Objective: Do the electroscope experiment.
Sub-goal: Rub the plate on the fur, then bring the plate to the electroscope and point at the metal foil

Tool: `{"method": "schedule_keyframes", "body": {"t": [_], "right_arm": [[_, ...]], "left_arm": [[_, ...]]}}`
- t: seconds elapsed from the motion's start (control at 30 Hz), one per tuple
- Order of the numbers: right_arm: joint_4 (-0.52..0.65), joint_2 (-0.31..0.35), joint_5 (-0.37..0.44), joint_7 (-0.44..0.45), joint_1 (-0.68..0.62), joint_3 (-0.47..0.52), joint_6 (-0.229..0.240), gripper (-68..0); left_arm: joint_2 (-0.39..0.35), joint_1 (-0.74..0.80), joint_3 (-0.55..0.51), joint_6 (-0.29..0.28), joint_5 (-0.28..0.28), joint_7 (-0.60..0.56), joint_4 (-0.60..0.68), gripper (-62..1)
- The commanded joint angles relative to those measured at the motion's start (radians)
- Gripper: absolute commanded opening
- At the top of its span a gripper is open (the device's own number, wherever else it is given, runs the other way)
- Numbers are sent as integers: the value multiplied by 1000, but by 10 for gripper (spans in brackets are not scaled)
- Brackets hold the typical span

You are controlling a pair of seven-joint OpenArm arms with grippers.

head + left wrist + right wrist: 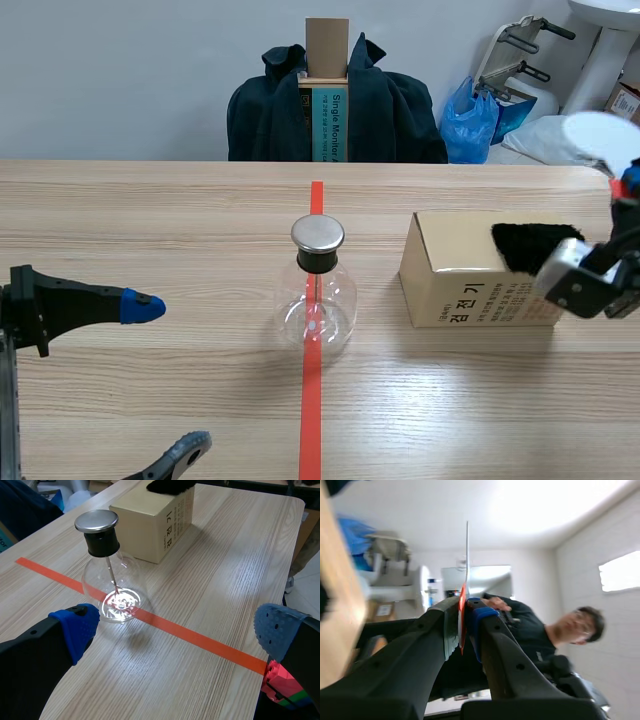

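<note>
Left hand (pixel 165 375) gapes wide at lower left (empty). Electroscope (pixel 316 300) stands upright mid-frame on the surface (pixel 480 400); right hand (pixel 465 611), upper right beyond the box (pixel 465 285), pinches a white disc (pixel 600 135), so the metal cap (pixel 318 233) lies down-left of it.

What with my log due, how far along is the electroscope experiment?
Done: the right pincer is shut on a thin white disc, held aloft. In hand: charging it, probably; the black fur lies on the box, though rubbing cannot be confirmed. Left: bringing the disc to the metal cap of the electroscope. The left pincer hangs open near it.
</note>
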Motion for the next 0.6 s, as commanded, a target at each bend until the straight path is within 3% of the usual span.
{"method": "schedule_keyframes", "body": {"t": [0.0, 0.13, 0.47, 0.57], "right_arm": [[55, 17, 23, -8, 9, 29, -22, -669], [191, 17, 74, -11, 9, 90, -22, -669], [518, 17, 191, -11, 10, 237, -18, -669], [590, 17, 215, -10, 10, 267, -18, -669]], "left_arm": [[5, -5, -3, 2, -13, -2, 5, 14], [15, -60, 8, -10, -14, 76, -13, -5], [121, -394, 128, -106, -14, 186, -315, -563], [167, -484, 146, -117, -14, 193, -431, -583]]}}
